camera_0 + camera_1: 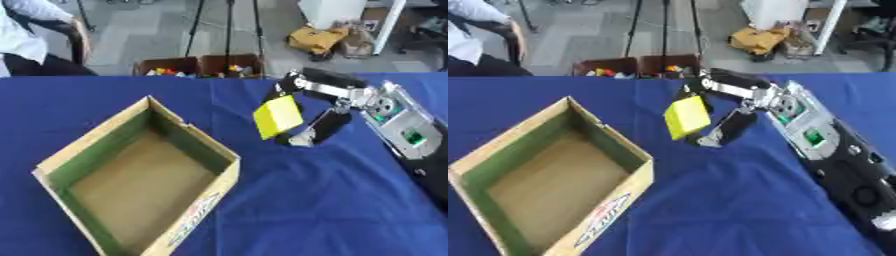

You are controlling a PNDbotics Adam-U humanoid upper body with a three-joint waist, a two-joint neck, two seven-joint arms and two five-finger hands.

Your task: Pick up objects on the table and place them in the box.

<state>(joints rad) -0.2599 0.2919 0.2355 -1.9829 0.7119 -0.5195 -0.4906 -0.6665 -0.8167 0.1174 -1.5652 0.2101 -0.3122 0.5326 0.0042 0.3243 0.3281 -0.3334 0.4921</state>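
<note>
now right hand (302, 112) reaches in fr. right – fingers pinching yellow block (277, 116) beside box (188, 132).

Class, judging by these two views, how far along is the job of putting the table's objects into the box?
Done: nothing shows inside the cardboard box; its floor looks bare. In hand: the right hand has its fingers curled round a yellow block, held to the right of the box, not over it. Left: carrying the block across and releasing it inside. No other loose objects show on the blue table, and the left hand is out of view.
</note>
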